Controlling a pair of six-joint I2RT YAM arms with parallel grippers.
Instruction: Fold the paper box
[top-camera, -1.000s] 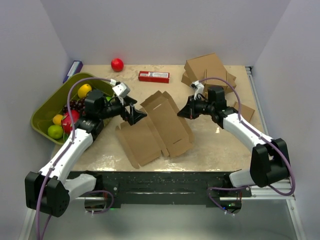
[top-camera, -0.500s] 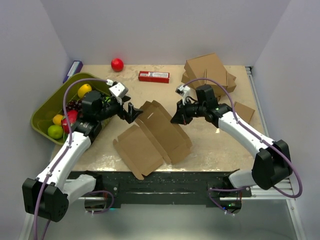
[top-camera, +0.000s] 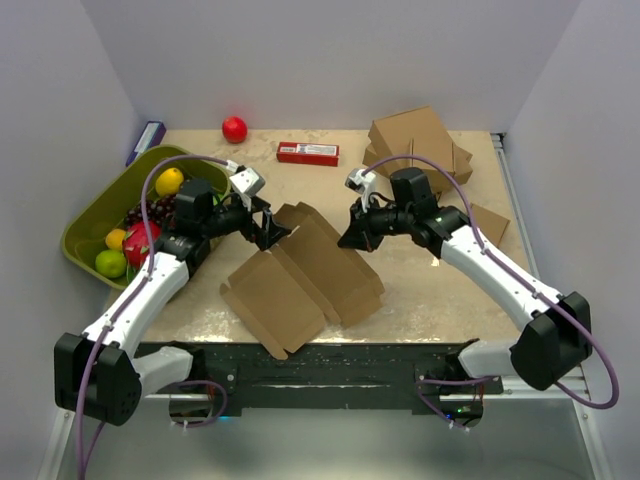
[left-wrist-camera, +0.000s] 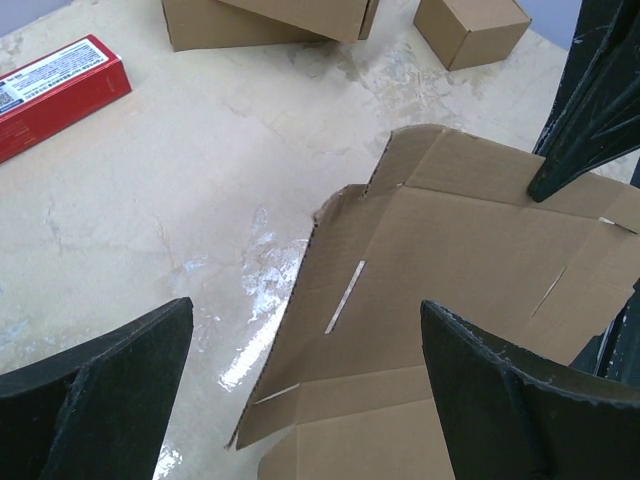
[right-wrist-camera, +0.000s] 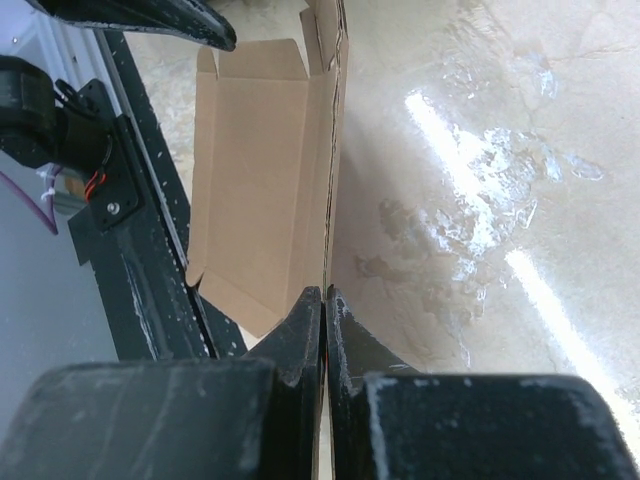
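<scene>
Risk begins on the left side, where the left arm reaches past the green fruit basket. Its jaws stand fully open, with nothing between them, just beside the far left flap of the paper box. If these jaws close or push forward at a wrong angle, I think they can shove the flap instead of catching it, and the whole sheet can turn on the glossy tabletop. The paper box lies in the middle of the tabletop, mostly unfolded, with its far part raised and tilted. Its near corner is close to the front edge, so a strong push toward the arms could send it over this edge. On the right side, the jaws of the right arm are shut on the thin upper edge of one raised panel. This pinch is very narrow, so in my judgement the cardboard can slip out when the panel is pulled, or it can bend beside the scored line and give a crooked fold. The stack of cardboard boxes at the far right is well apart and should not disturb
</scene>
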